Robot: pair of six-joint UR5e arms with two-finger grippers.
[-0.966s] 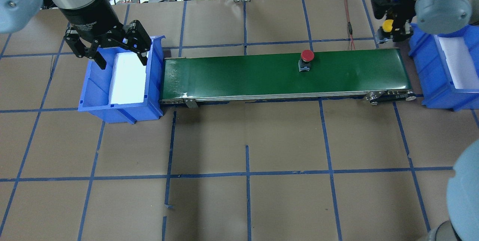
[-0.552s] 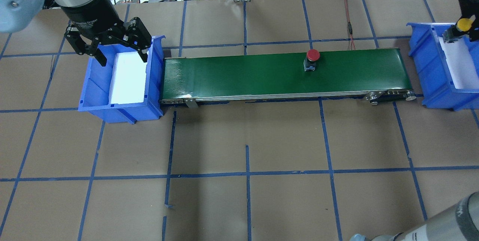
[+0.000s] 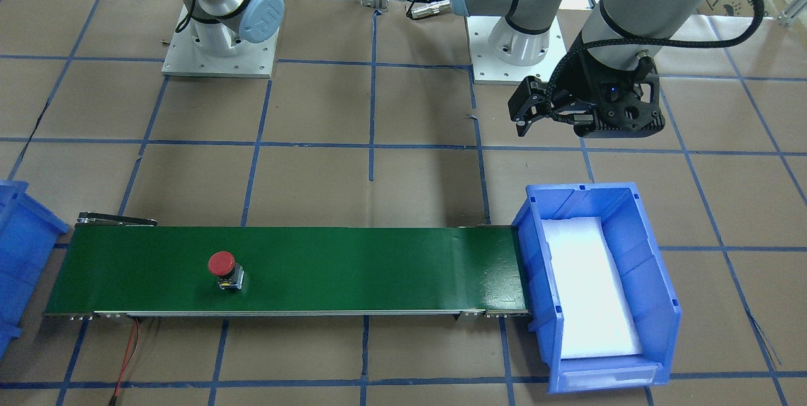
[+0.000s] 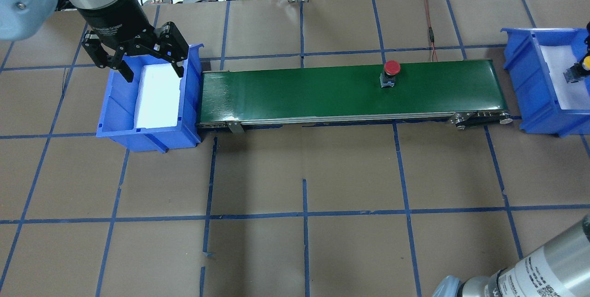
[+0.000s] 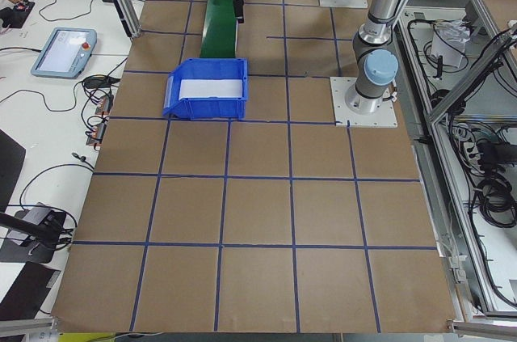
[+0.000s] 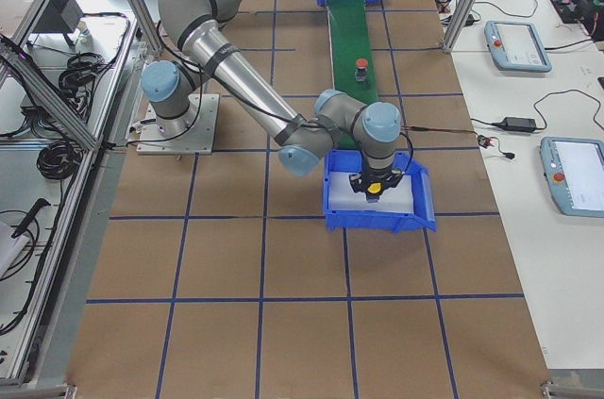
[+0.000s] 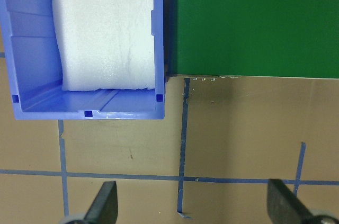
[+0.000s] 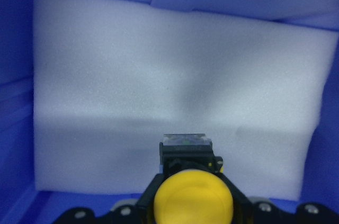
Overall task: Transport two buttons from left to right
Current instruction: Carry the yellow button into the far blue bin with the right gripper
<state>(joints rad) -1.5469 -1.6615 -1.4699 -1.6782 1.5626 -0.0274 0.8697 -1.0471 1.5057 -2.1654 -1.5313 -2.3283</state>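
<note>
Yellow button (image 8: 193,203) is pinched by right gripper (image 6: 375,188) over foam (image 8: 180,75) in right bin (image 4: 530,89) | red button (image 4: 391,69) is set upright on green conveyor belt (image 4: 299,92) | left gripper (image 4: 152,74) is held spread near left bin (image 4: 147,138)

Green conveyor belt (image 4: 322,92) between left blue bin (image 4: 148,140) and right blue bin (image 4: 530,92) (each foam-lined) on brown, blue-taped table (image 4: 350,172)
</note>
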